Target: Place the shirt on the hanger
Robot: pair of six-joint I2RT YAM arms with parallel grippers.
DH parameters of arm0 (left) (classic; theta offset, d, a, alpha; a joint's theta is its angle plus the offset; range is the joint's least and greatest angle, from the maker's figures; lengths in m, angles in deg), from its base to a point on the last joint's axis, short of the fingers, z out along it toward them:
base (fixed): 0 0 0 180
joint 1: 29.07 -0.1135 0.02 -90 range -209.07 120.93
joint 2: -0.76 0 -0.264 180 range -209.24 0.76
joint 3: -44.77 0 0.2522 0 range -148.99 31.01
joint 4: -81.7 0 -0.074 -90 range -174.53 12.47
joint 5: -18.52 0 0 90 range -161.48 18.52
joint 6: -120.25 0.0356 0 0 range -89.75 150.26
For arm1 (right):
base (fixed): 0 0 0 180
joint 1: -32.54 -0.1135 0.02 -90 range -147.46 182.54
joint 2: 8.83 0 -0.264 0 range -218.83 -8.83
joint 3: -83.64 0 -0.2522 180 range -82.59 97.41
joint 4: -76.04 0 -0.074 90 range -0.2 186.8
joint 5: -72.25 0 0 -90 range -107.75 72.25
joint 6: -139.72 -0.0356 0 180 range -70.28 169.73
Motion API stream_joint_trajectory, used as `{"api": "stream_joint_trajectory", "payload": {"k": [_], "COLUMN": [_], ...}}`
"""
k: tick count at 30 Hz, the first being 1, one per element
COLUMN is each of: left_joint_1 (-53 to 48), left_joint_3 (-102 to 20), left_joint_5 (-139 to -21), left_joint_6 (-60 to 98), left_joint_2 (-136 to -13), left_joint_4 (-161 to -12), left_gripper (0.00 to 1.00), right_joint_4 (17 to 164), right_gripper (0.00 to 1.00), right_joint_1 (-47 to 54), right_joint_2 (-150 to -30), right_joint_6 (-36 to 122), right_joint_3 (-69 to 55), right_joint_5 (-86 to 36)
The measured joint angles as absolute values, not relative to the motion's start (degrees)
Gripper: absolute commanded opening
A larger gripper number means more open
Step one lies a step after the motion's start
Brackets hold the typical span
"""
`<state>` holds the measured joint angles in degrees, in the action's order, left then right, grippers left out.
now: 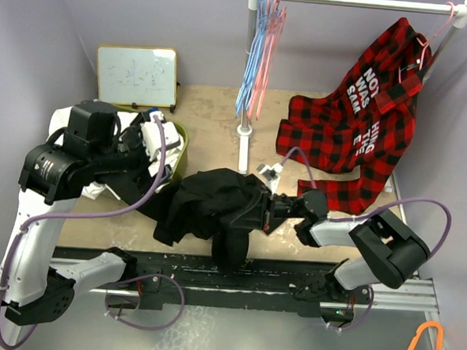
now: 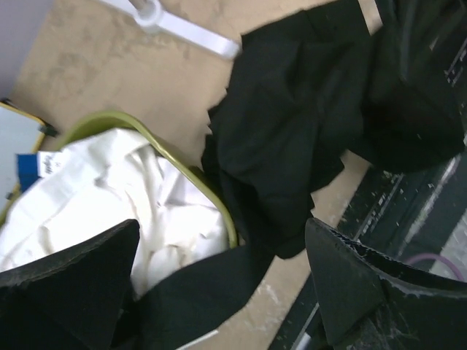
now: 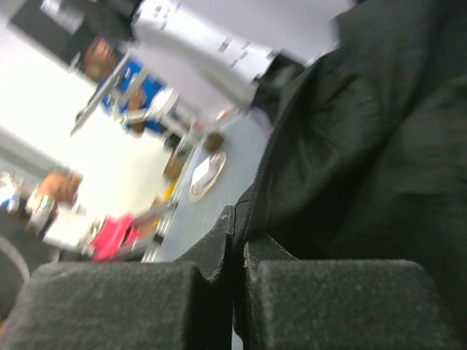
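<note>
The black shirt (image 1: 212, 205) lies bunched at the table's near middle, one part hanging over the front edge. My right gripper (image 1: 265, 209) is shut on the shirt's right edge; in the right wrist view the fingertips (image 3: 228, 237) pinch a seam of the black cloth (image 3: 365, 146). My left gripper (image 1: 156, 164) is open above the basket's near side. In the left wrist view a strip of the shirt (image 2: 204, 288) runs between its wide-apart fingers (image 2: 357, 281), with the bulk of the shirt (image 2: 306, 124) beyond. Thin pink hangers (image 1: 272, 42) hang on the rail beside light-blue ones.
A green basket (image 1: 181, 152) with a white garment (image 2: 109, 197) stands at the left. A red-and-black plaid shirt (image 1: 355, 127) hangs from the rail at the right. The white rack post (image 1: 246, 104) stands behind the shirt. A whiteboard (image 1: 136, 75) leans at the back left. An orange hanger (image 1: 425, 349) lies below the table.
</note>
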<state>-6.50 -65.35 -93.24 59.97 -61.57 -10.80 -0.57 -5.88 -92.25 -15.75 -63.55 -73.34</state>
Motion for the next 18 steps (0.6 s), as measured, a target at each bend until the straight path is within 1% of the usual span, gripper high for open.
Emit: {"api": "stream_joint_trajectory", "payload": {"k": [2,4,5,6,9,10,12,15,17,18], "left_joint_1": [-6.54,-6.61,-6.46,-5.98,-2.22,-0.42,4.58,9.57,11.40,12.01], "left_joint_3": [-63.80,-63.21,-63.06,-62.25,-56.91,-54.82,-49.90,-44.87,-43.08,-42.31], "left_joint_5": [-94.35,-97.52,-100.25,-102.74,-105.13,-104.67,-101.52,-95.25,-90.31,-87.73], "left_joint_6": [60.71,62.77,63.97,64.91,66.02,65.63,64.14,61.96,60.60,59.86], "left_joint_2": [-61.61,-63.01,-64.17,-65.20,-66.03,-66.31,-68.15,-71.88,-73.52,-74.24], "left_joint_4": [-8.37,-4.77,-2.80,-1.71,-0.96,-1.34,-2.98,-8.75,-13.01,-15.37], "left_gripper": [0.84,0.70,0.68,0.69,0.94,0.98,0.99,1.00,0.98,0.95], "right_joint_4": [-0.77,-0.94,-0.90,-0.92,-0.96,-0.96,-0.96,-0.99,-0.99,-0.99], "right_gripper": [0.00,0.00,0.00,0.00,0.00,0.00,0.00,0.00,0.00,0.00], "right_joint_1": [-0.67,3.92,5.88,7.24,8.97,8.97,8.97,8.97,8.97,8.97], "right_joint_2": [-91.11,-91.00,-91.20,-91.46,-93.23,-93.85,-94.74,-94.98,-95.05,-95.05], "right_joint_6": [-17.71,-20.12,-21.45,-22.41,-24.88,-25.52,-26.39,-26.94,-27.09,-27.11], "right_joint_3": [-65.95,-67.31,-67.65,-67.72,-67.24,-66.82,-65.97,-65.64,-65.64,-65.67], "right_joint_5": [-68.01,-63.29,-61.19,-59.70,-57.63,-57.61,-57.76,-57.93,-57.98,-58.00]}}
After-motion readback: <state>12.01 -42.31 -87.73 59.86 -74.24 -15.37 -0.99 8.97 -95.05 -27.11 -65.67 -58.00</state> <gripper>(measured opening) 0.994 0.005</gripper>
